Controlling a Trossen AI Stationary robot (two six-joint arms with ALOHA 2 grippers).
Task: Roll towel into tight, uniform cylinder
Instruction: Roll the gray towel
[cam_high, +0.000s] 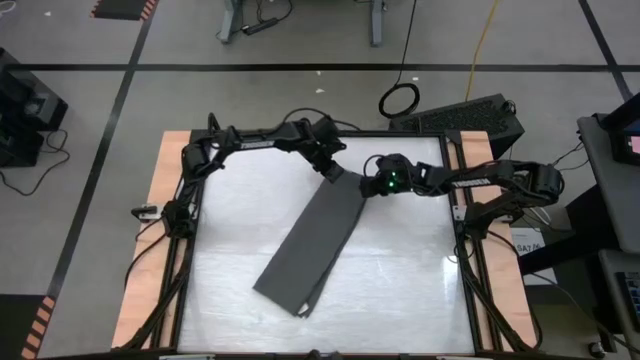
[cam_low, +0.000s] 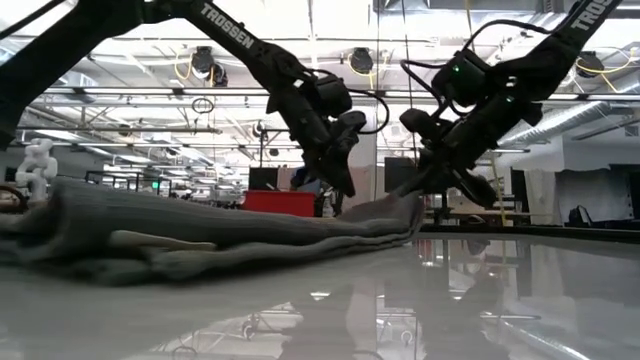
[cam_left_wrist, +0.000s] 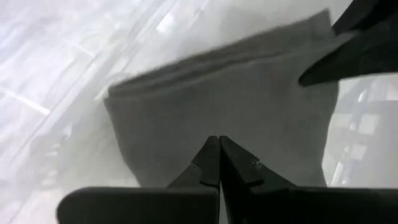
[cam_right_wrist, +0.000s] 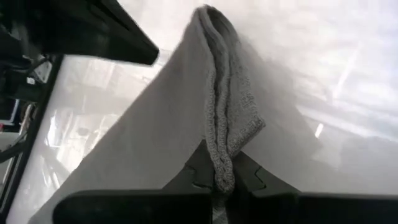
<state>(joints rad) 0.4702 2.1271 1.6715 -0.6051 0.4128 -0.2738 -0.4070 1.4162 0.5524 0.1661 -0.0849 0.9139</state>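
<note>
Item: the towel (cam_high: 312, 243), dark charcoal-grey cloth, folded into a long narrow strip and lying flat on the pale table (cam_high: 400, 290). Long axis: diagonal, running from the far end, where both grippers are, down to the free near end toward the left arm's side of the table. Left gripper (cam_high: 331, 170): fingers brought together at one corner of the far short edge; in its wrist view the fingers (cam_left_wrist: 208, 163) close tip to tip over the cloth's face, only the strip's folded end lying ahead of them. Right gripper (cam_high: 372, 187): at the opposite corner of the same edge, fingers clamped on a bunched fold of the towel (cam_right_wrist: 227, 134), which rises between them and trails off beyond. From table height that end (cam_low: 395, 215) sits lifted slightly off the surface, while the rest lies slack and layered. Relation governing the next move: both arms stand about equally near, one at each corner, with most of the length of cloth lying away from the fingers along the diagonal; in judgement, rolling must proceed from this held edge toward the free end, both corners advancing evenly to keep the cylinder uniform.
</note>
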